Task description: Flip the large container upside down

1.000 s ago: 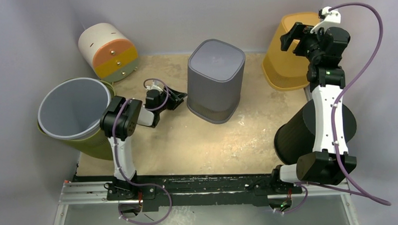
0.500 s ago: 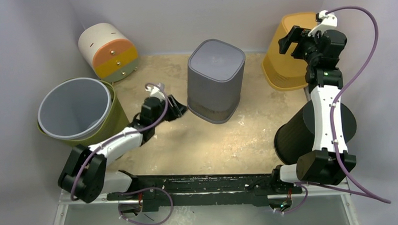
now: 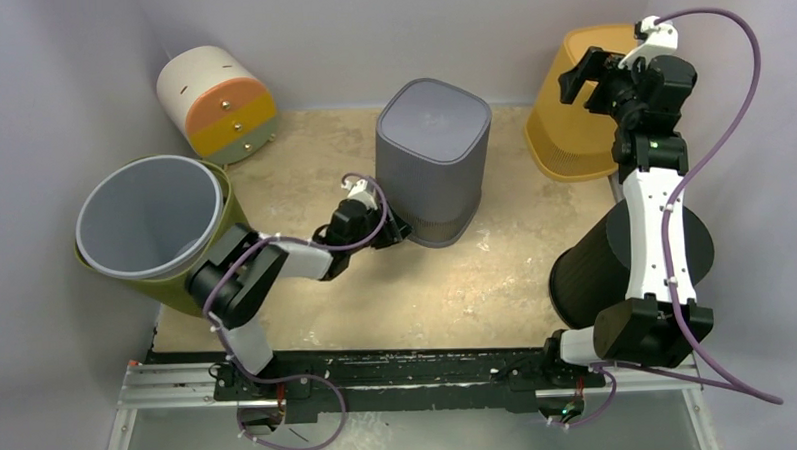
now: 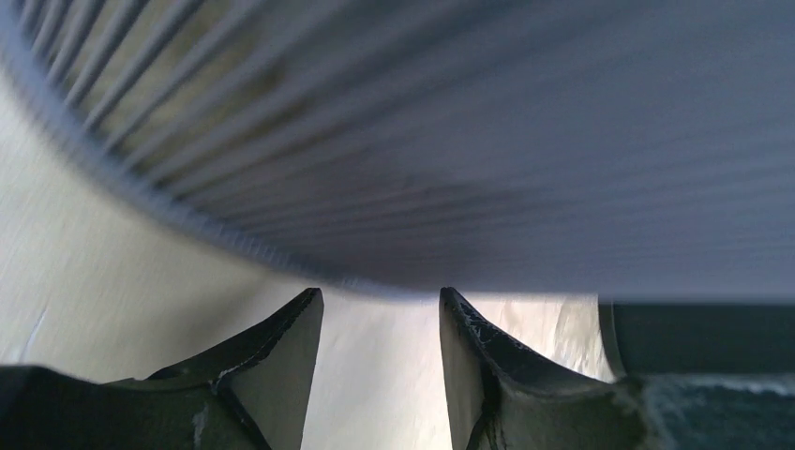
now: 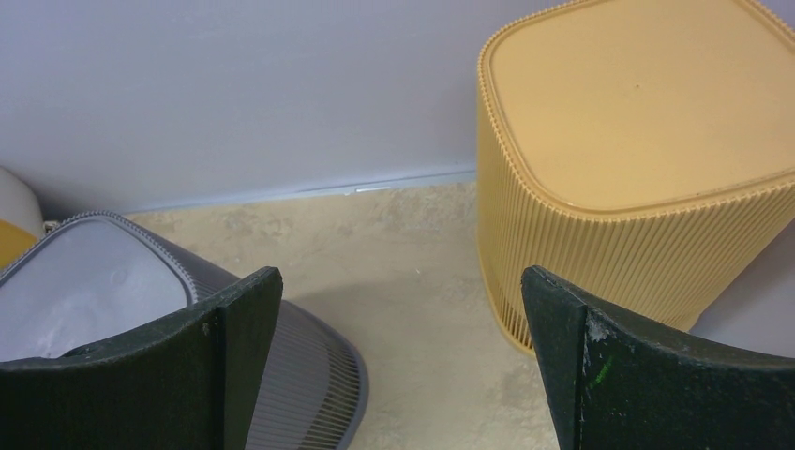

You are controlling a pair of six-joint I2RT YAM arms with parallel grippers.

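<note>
Reaching in low, the left gripper (image 3: pixel 391 230) has swung over the last second from open table (image 3: pixel 377 296) left of the bin (image 3: pixel 433 134) to the bin's near-left bottom corner, its arm now stretched out flat. In its wrist view the fingers (image 4: pixel 281 347) stand partly spread with nothing between them, and the bin's ribbed lower rim curves just past the tips. Whether a tip already touches that rim is hard to say, since the view is blurred. The right gripper (image 3: pixel 581 77) has barely shifted. It hangs high at the back right, jaws spread wide and empty, just in front of the yellow basket (image 3: pixel 561 129).

This looks like the approach to a grip on the rim. Nothing is lifted or tipped yet, so the turn itself is still to come.

The bin sits mid-table toward the back wall. It is grey and squarish with rounded corners, and its closed face is up. Its walls widen downward to a finely slatted skirt that rests on the table, so the open mouth is probably underneath.
</note>
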